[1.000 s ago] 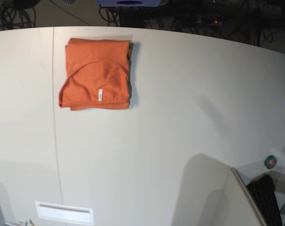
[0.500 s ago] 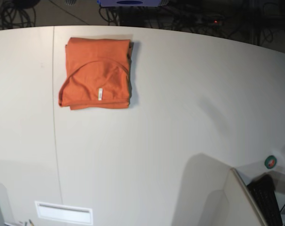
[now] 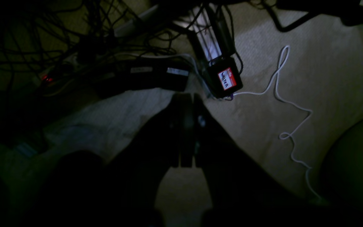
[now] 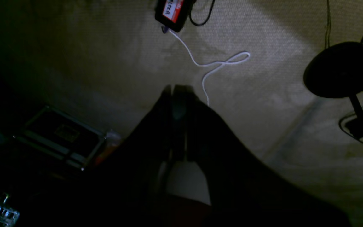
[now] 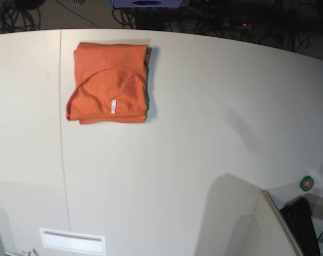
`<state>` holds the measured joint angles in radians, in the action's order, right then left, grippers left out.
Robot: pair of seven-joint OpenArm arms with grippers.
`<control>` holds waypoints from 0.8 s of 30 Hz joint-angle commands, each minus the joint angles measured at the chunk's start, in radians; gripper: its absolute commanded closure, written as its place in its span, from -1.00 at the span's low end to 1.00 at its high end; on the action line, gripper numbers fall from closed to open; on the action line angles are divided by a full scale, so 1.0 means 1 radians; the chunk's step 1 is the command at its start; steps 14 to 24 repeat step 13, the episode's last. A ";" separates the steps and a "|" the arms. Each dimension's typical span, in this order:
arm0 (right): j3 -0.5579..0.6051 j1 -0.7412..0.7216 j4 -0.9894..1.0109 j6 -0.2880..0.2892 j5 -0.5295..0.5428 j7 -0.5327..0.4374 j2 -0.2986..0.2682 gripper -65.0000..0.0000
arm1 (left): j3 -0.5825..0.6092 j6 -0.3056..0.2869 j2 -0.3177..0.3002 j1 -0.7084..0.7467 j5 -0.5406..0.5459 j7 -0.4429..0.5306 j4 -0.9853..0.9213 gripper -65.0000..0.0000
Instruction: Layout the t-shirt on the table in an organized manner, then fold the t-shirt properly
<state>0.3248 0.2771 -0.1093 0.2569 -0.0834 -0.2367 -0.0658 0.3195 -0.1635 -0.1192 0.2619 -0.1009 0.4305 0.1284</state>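
The orange t-shirt [image 5: 110, 83] lies folded into a compact rectangle at the far left of the white table [image 5: 204, 122], neck opening up with its small white label showing. Neither arm appears in the base view. My left gripper [image 3: 186, 97] is shut with nothing between its jaws, hanging over a carpeted floor below the table. Over the same carpet my right gripper [image 4: 176, 90] is shut and empty too. Neither wrist view shows the t-shirt.
A thin seam [image 5: 61, 133] runs down the table's left part. An angled white panel [image 5: 268, 229] and a black keyboard [image 5: 302, 226] sit at the near right, with a small green roll [image 5: 307, 183]. Cables and a labelled black box [image 3: 224, 78] lie on the floor.
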 commanded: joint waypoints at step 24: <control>0.001 0.007 -0.008 0.005 -0.002 0.001 0.034 1.00 | 0.003 -0.001 -0.006 -0.014 -0.007 0.008 -0.006 1.00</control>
